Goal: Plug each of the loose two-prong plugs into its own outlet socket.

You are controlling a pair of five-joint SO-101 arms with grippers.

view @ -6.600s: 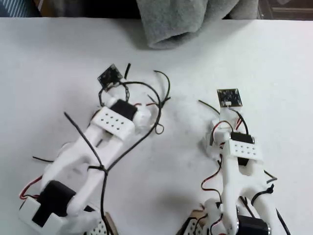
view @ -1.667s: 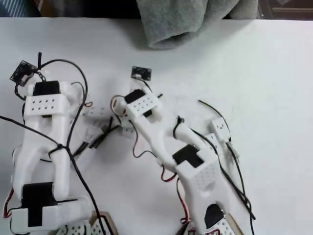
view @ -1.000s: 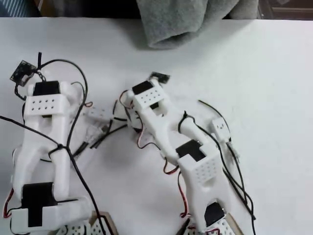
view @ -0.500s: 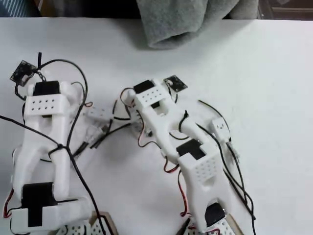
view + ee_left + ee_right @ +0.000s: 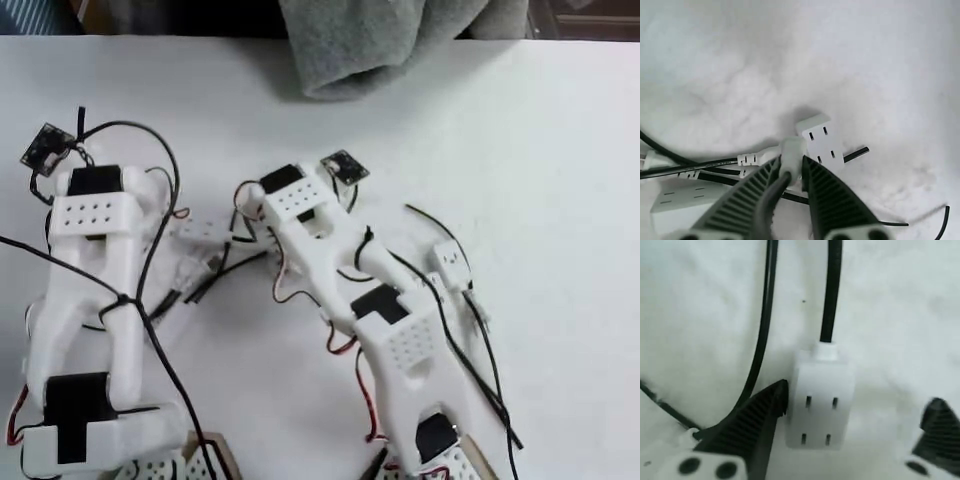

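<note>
1. Left gripper (image 5: 791,163): jaws clenched on a white plug (image 5: 792,147); outlet socket (image 5: 821,140) just beyond the tips, seemingly not yet mated.
2. Right gripper (image 5: 860,402): jaws released, second outlet socket (image 5: 820,405) between them, unplugged.

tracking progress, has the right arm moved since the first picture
Yes. Against the grey cloth, the right arm has swung left, from below its right end to below its left end.

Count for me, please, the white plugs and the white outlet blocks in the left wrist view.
White plugs: 3, the held plug in the left gripper and two loose plugs beside it.
White outlet blocks: 2, the first outlet block next to the held plug and the second outlet block.
Total: 5. A white piece at the edge is too cropped to count.
</note>
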